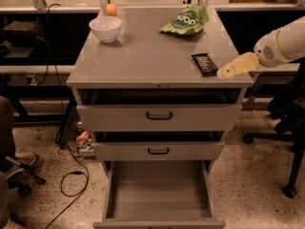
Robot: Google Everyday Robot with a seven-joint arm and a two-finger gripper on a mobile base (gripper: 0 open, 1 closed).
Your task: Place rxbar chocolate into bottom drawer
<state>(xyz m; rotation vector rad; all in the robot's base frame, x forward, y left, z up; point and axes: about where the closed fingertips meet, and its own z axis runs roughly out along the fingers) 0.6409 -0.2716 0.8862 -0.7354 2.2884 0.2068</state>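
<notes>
The rxbar chocolate (205, 64), a small flat black-wrapped bar, lies on the grey cabinet top (143, 56) near its front right corner. My gripper (224, 73), with pale yellow fingers, comes in from the right and its tip is just right of and slightly in front of the bar, close to it above the cabinet's right front edge. The bottom drawer (159, 192) is pulled out wide, showing its flat grey floor with nothing in it.
A white bowl (105, 28) and an orange ball (111, 9) sit at the back left of the top. A green snack bag (186, 20) lies at the back right. Two upper drawers (158, 116) with black handles are slightly ajar. Chair bases stand on both sides; a cable lies on the floor (71, 182).
</notes>
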